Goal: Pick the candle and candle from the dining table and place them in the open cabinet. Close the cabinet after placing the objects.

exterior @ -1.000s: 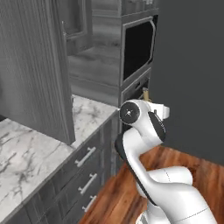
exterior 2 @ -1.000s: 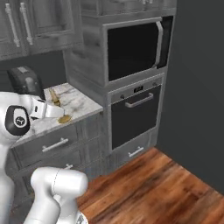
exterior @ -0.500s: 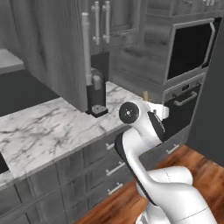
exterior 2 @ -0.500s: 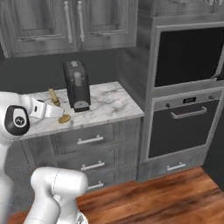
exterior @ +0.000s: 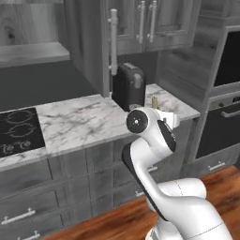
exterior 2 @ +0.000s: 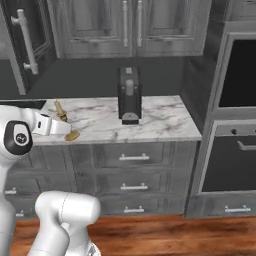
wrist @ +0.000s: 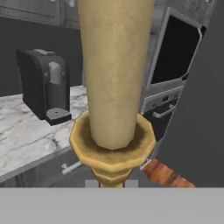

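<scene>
You were in the carrying step: the first candle, the thin yellow taper in its gold candlestick, was off the dining table and riding in the gripper, on the way to the cabinet.

Going left to right in the left base view, the black cooktop sat at the near left of the marble counter. Above it hung the open cabinet, its door swung out toward you with the long silver handle on its edge. The dark coffee machine stood on the counter just right of that door. Right again, the top of the candle showed past the arm's wrist, and the oven stood at the far right.

In my judgement, the next move called for lifting the candle well above counter height and steering it left, around the edge of that door, into the cabinet. You would also have wanted to keep the taper upright so it cleared the coffee machine.

As for the tool, its jaws were drawn in tight, pinching the candlestick high on its stem. In the right base view the candlestick's gold foot hung just below the wrist, over the counter's near edge. I could not tell whether it touched the marble.
</scene>
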Controlling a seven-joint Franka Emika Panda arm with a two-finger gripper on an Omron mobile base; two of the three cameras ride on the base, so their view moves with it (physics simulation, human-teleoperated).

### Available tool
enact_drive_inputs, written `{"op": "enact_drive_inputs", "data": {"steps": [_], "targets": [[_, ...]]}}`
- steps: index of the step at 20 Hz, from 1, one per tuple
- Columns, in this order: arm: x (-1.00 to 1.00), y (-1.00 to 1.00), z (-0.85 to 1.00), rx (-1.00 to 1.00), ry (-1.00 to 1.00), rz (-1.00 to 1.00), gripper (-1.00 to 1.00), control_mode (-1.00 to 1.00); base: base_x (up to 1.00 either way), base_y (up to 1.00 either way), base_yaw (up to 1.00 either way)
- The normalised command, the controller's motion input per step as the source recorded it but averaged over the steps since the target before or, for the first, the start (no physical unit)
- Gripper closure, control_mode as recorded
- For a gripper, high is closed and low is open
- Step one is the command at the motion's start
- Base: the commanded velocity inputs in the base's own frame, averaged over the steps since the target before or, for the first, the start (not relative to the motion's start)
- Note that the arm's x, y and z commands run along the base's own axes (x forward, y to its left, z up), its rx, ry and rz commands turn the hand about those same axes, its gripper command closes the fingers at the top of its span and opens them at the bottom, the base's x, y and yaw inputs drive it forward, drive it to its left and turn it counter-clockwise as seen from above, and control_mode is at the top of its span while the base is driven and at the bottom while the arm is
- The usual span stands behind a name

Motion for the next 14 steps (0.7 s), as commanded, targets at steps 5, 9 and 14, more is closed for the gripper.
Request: {"op": "enact_drive_inputs", "data": {"steps": [5,9,14], "targets": [[0.00,0.00,0.00,0.00,0.00,0.00,1.00,1.00,-0.29,0.30,0.38],[0.00,0.00,0.00,0.00,0.00,0.00,1.00,1.00,-0.08,0.59,0.32],[0.00,0.00,0.00,0.00,0.00,0.00,1.00,1.00,0.00,0.57,0.29]]}}
